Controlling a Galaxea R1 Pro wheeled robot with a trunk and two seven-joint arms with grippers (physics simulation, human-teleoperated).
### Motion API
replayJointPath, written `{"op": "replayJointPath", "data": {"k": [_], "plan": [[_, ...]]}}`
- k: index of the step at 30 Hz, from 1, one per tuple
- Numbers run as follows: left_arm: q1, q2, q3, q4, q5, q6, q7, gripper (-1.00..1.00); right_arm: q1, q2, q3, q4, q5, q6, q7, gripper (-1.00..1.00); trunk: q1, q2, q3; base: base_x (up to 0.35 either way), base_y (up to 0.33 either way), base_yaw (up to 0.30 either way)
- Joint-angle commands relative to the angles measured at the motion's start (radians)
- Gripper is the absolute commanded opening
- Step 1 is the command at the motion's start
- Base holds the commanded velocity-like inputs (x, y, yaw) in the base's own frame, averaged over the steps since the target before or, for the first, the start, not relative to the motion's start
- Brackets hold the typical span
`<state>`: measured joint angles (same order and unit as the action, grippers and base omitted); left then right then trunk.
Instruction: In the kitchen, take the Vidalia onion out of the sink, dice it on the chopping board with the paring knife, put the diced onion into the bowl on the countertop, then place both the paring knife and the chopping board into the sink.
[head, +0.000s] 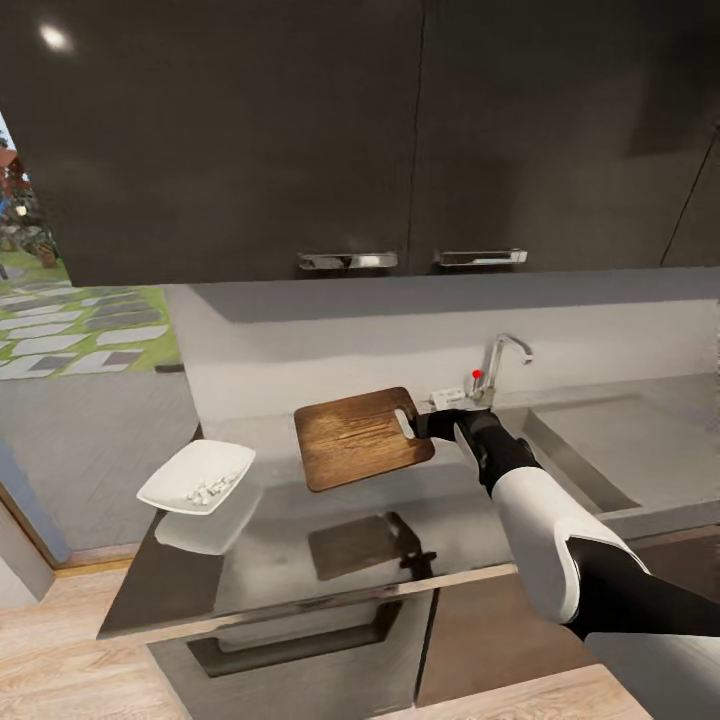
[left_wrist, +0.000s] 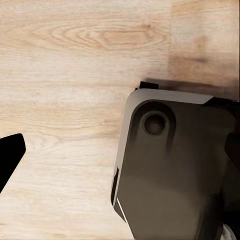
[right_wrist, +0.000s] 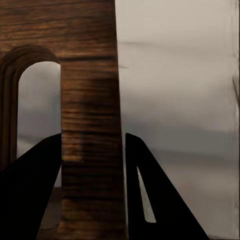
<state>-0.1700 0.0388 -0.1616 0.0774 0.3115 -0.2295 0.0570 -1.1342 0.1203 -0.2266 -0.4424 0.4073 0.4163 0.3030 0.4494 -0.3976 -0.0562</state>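
My right gripper (head: 428, 424) is shut on the slot-handle end of the brown chopping board (head: 355, 437), which it holds level above the grey countertop (head: 290, 560), just left of the sink (head: 610, 450). In the right wrist view both dark fingers (right_wrist: 35, 192) clamp the board's edge strip (right_wrist: 90, 125) beside the slot. The white bowl (head: 170, 485) stands at the counter's left end with white diced onion pieces (head: 210, 490) in it. I cannot make out the paring knife. My left gripper (left_wrist: 120, 155) hangs open over the wood floor (left_wrist: 65, 60).
A chrome faucet (head: 503, 355) with a red knob (head: 477, 375) stands behind the sink's left corner. Dark upper cabinets (head: 350, 130) hang above the backsplash. The robot's dark base (left_wrist: 170, 170) sits under the left gripper. A window opens at the left.
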Motion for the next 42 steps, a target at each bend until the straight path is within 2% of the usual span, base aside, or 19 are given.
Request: {"op": "replayJointPath", "data": {"k": [1, 14, 24, 26, 29, 30, 34, 35, 37, 42], "plan": [[-0.002, 0.0, -0.008, 0.004, 0.005, -0.007, 0.001, 1.0, -0.001, 0.002, -0.01, -0.002, 0.006, 0.004, 0.008, -1.0, 0.001, -0.002, -0.002, 0.0, -0.328, -0.083], [-0.002, 0.0, -0.008, 0.004, 0.006, -0.006, 0.001, 1.0, -0.001, 0.004, -0.008, -0.001, 0.006, 0.004, 0.007, -1.0, 0.001, -0.002, 0.004, 0.0, -0.329, -0.215], [-0.002, 0.0, -0.008, 0.004, 0.005, -0.007, 0.001, 1.0, -0.001, 0.01, -0.007, 0.007, 0.005, 0.001, -0.004, -1.0, 0.001, -0.002, 0.007, 0.0, -0.329, -0.056], [-0.002, 0.0, -0.009, 0.004, 0.005, -0.006, 0.001, 1.0, -0.001, 0.021, -0.008, 0.009, 0.005, -0.002, -0.049, -1.0, 0.001, -0.002, 0.007, 0.0, -0.329, -0.002], [-0.002, 0.0, -0.008, 0.004, 0.006, -0.006, 0.001, 1.0, -0.001, 0.042, -0.009, 0.012, -0.007, -0.01, -0.179, -1.0, 0.001, -0.002, 0.007, 0.0, -0.329, 0.0], [-0.002, 0.0, -0.008, 0.004, 0.006, -0.007, 0.001, 1.0, -0.001, 0.044, -0.009, 0.012, -0.023, -0.012, -0.198, -1.0, 0.001, -0.002, 0.007, 0.0, -0.329, 0.0], [-0.002, 0.0, -0.008, 0.004, 0.005, -0.007, 0.001, 1.0, -0.001, 0.044, -0.01, 0.013, -0.17, -0.016, -0.272, -1.0, 0.001, -0.002, 0.007, 0.0, -0.329, 0.0], [-0.002, 0.0, -0.008, 0.004, 0.006, -0.007, 0.001, 1.0, -0.001, 0.045, -0.009, 0.014, -0.19, -0.016, -0.299, -1.0, 0.001, -0.002, 0.007, 0.0, -0.329, 0.0], [-0.002, 0.0, -0.008, 0.004, 0.005, -0.007, 0.001, 1.0, -0.001, 0.049, -0.008, 0.018, -0.217, -0.016, -0.373, -1.0, 0.001, -0.002, 0.007, 0.0, -0.329, 0.0], [-0.002, 0.0, -0.008, 0.004, 0.006, -0.007, 0.001, 1.0, -0.001, 0.054, -0.008, 0.021, -0.239, -0.016, -0.489, -1.0, 0.001, -0.002, 0.007, 0.0, -0.268, 0.0]]}}
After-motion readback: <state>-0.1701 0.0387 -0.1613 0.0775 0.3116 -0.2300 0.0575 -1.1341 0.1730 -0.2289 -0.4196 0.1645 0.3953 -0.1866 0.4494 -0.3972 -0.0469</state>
